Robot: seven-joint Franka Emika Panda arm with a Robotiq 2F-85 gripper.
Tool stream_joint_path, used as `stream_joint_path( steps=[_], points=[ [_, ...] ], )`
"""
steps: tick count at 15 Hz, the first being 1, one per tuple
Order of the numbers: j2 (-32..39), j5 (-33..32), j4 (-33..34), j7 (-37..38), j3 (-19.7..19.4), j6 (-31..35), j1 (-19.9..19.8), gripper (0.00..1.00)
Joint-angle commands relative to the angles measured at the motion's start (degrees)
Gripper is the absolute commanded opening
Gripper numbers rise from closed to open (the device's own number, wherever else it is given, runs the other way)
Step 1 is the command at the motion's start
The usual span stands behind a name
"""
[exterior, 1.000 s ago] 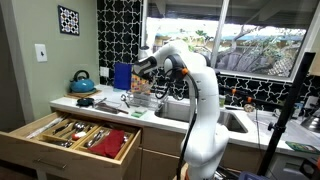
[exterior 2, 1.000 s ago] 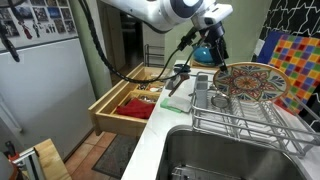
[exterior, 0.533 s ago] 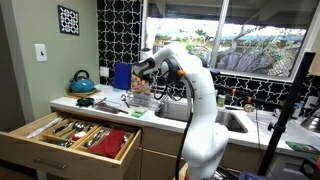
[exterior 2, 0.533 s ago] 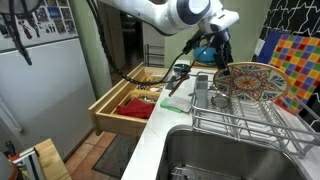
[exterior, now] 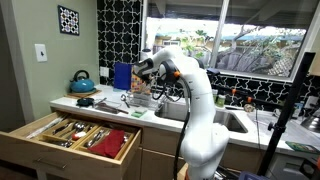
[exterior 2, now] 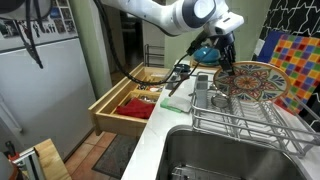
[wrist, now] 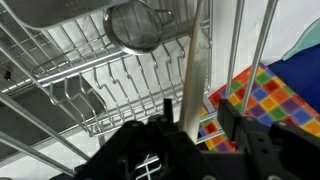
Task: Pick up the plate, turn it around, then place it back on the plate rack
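The plate [exterior 2: 250,82], orange-brown with a patterned face, stands upright in the wire plate rack [exterior 2: 235,125] beside the sink. In the wrist view the plate [wrist: 197,70] shows edge-on as a pale strip running between my two black fingers. My gripper [exterior 2: 226,68] straddles its rim from above. The gripper [wrist: 198,108] has its left finger close against the plate, while a gap shows between the plate and the right finger [wrist: 230,112]. In an exterior view the gripper [exterior: 145,72] hangs over the rack [exterior: 140,103], and the plate is hard to make out there.
An open wooden cutlery drawer [exterior: 70,135] juts out below the counter. A teal kettle [exterior: 83,82] stands at the back, with a blue panel [exterior: 122,75] beside it. A colourful checked mat [exterior 2: 295,65] leans behind the rack. A steel sink [exterior 2: 210,155] lies in front.
My gripper has come down and in over the plate's rim, and its jaws have narrowed around it. The plate has not moved.
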Motion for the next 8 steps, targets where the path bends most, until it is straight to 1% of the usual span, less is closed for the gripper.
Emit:
stream_joint_path(
  steps=[1, 2, 4, 7, 8],
  points=[
    [1.9, 2.0, 2.4, 0.1, -0.5, 0.5, 0.0, 0.40],
    [2.0, 2.2, 2.6, 0.0, -0.4, 0.5, -0.1, 0.44],
    [2.4, 2.3, 3.3, 0.3, -0.5, 0.7, 0.0, 0.40],
    [2.8, 2.5, 4.1, 0.6, -0.6, 1.2, 0.0, 0.41],
    [2.9, 2.6, 4.3, 0.7, -0.6, 1.4, 0.0, 0.38]
  ],
)
